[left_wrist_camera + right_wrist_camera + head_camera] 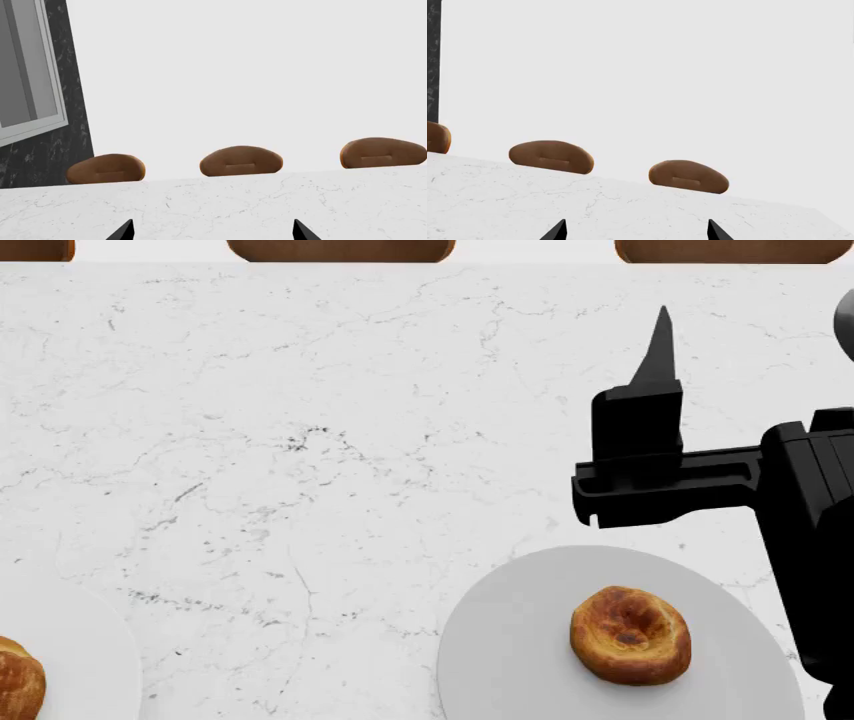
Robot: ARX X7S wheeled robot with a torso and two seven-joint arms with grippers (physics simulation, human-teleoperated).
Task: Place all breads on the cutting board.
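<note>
White marble counter (pixel 267 440), brown chair backs (pixel 240 161), pale wall (pixel 267 60)

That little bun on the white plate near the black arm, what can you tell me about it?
The bread is a small round roll, golden-brown and glossy, with darker baked patches and a sunken, darker centre. It looks whole and lies flat near the middle of a round white plate, touched only by the plate. The right gripper is beyond it, apart.

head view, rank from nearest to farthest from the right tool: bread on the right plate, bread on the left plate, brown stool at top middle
1. Bread with sunken centre, on the right plate, just below the right tool.
2. Brown stool, beyond the counter's far edge.
3. Bread at the bottom-left corner.
</note>
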